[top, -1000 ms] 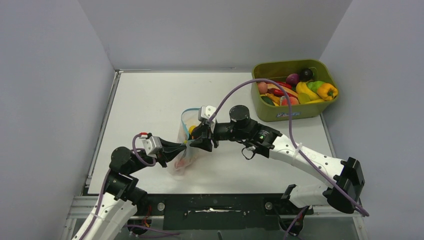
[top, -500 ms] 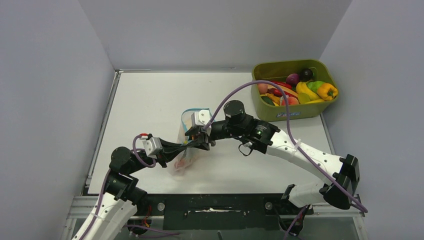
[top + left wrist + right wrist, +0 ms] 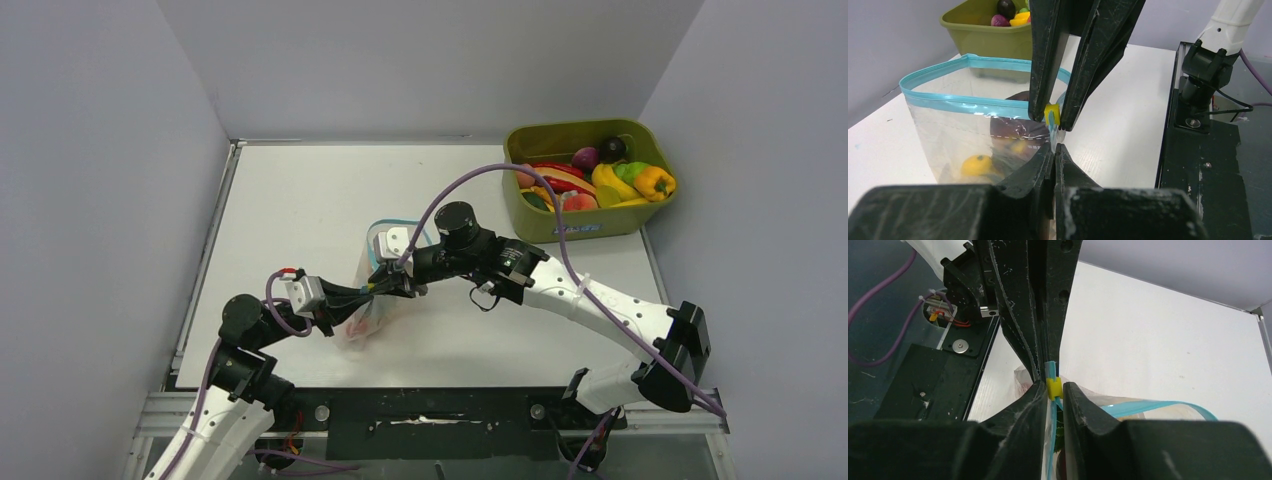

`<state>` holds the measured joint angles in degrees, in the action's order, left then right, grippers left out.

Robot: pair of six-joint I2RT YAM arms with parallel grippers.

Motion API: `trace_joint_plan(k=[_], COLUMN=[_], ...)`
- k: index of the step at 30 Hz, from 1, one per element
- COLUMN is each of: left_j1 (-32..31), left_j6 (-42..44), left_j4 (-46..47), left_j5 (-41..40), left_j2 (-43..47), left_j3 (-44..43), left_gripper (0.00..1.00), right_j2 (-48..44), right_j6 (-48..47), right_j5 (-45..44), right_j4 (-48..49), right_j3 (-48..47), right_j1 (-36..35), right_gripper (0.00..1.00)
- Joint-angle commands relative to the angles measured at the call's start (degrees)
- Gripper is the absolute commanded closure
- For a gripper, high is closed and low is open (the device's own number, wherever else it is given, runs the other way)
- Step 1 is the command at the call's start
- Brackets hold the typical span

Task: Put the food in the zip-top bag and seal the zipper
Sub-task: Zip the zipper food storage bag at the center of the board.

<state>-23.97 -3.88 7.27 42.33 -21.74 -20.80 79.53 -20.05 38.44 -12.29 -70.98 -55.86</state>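
Just narrowed, right fingers (image 3: 1023, 410) pinch the yellow slider (image 3: 1053, 388) on the zipper (image 3: 958, 103) while left fingers (image 3: 1032, 174) clamp the zip-top bag (image 3: 938, 135), ready to seal.

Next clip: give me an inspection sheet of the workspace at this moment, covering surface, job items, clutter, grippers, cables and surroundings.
Surface: white table, no spills seen.
Job's things: zip-top bag held upright, mouth open in a loop, zipper unsealed; yellow piece and dark maroon piece inside.
Clutter: olive tub at the far right, holding more toy food.
Grippers: left gripper shut on the bag's corner; right gripper closed on the yellow slider just above it.
Cables: purple cable arcs above the right arm; no snag seen.
Surroundings: grey walls on three sides.
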Motion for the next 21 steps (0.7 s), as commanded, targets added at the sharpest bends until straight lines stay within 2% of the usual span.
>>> trace_joint_plan(k=[1, 8, 11, 21], left_j1=[-0.2, -0.2, -0.2, -0.2], left_j6=[0.6, 0.6, 0.3, -7.3], left_j4=[3.0, 3.2, 4.1, 18.9], left_j5=[1.9, 3.4, 3.5, 5.1], left_j2=[0.5, 1.2, 1.6, -0.4], left_j3=[-0.9, -1.9, -2.4, -3.1], left_gripper=[1.00, 1.00, 1.00, 1.00], right_j2=[-0.2, -0.8, -1.9, -6.1], right_j6=[-1.0, -2.4, -3.6, -4.6], right_j5=[1.2, -1.5, -3.6, -6.8], right_j4=[0.7, -1.6, -4.3, -9.4], right_j3=[-2.7, -3.6, -4.7, -5.4], right_j1=[-0.4, -0.1, 0.8, 2.9], right_gripper=[0.85, 0.99, 1.00, 1.00])
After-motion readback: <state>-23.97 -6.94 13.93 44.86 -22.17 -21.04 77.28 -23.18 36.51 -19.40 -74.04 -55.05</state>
